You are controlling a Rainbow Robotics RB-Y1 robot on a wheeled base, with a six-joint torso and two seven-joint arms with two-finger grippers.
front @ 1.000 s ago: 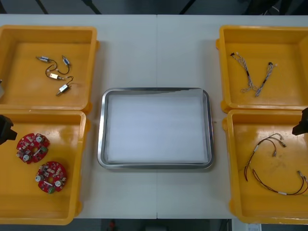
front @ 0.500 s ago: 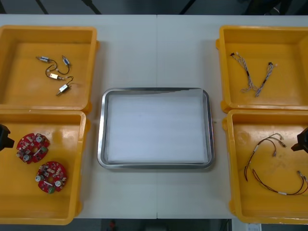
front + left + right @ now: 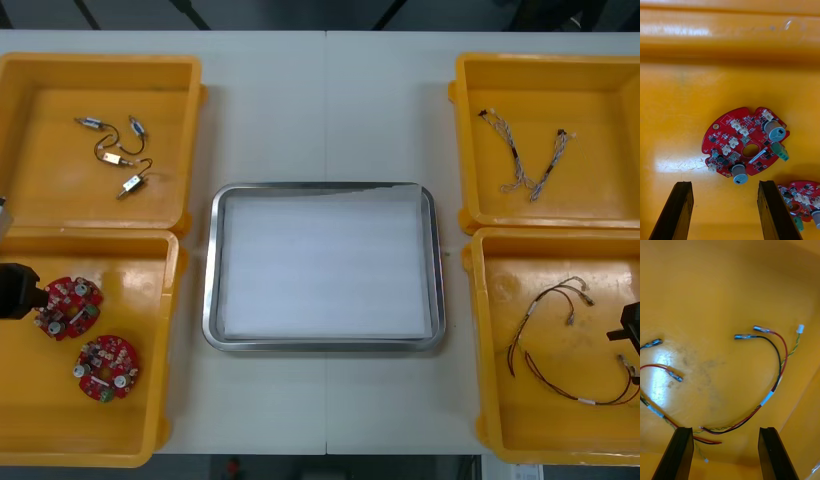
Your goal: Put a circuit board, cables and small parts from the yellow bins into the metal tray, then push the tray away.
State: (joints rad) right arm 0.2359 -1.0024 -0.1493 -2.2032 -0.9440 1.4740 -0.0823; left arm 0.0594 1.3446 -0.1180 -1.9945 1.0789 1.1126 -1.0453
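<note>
Two round red circuit boards point(image 3: 68, 305) point(image 3: 105, 367) lie in the near left yellow bin point(image 3: 150, 400). My left gripper point(image 3: 30, 293) reaches in from that bin's left side, right beside the upper board. In the left wrist view this gripper point(image 3: 724, 213) is open, and the board point(image 3: 745, 144) lies just beyond its fingertips. My right gripper point(image 3: 630, 325) hangs over the near right yellow bin point(image 3: 490, 400). It is open point(image 3: 725, 455) above the red and yellow cables point(image 3: 771, 390) point(image 3: 555, 335). The metal tray point(image 3: 210, 270), white inside, holds nothing.
The far left yellow bin point(image 3: 190, 130) holds several small metal parts point(image 3: 115, 155). Twisted blue and white cables point(image 3: 530, 160) lie in the far right yellow bin point(image 3: 465, 140). A second board point(image 3: 805, 198) lies beside the left gripper's fingers.
My left gripper has come back in from the left edge toward the upper circuit board. My right gripper has slid nearer along the right edge, lower over the cables.
</note>
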